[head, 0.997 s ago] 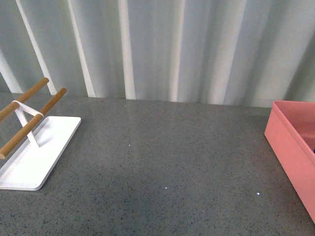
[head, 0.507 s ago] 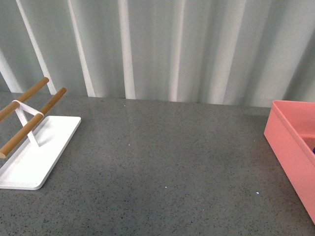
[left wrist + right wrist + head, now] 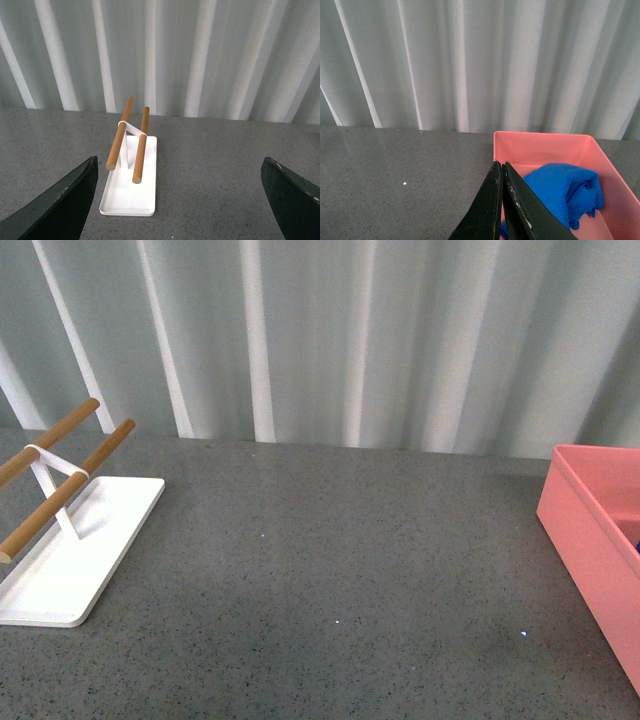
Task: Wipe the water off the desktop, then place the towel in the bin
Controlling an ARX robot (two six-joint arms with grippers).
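Note:
The blue towel (image 3: 565, 192) lies crumpled inside the pink bin (image 3: 540, 145) in the right wrist view. My right gripper (image 3: 501, 165) is shut and empty, its tips at the bin's left wall, beside the towel. The bin (image 3: 590, 540) sits at the right edge of the front view; a sliver of blue shows at its rim there. The dark speckled desktop (image 3: 340, 560) fills the front view; neither arm shows in it. My left gripper (image 3: 180, 200) is open and empty above the desktop (image 3: 210, 170).
A flat white tray (image 3: 70, 560) with two wooden rods (image 3: 70, 490) stands at the left of the desktop, also in the left wrist view (image 3: 130, 190). A ribbed white wall (image 3: 340, 340) runs along the back edge.

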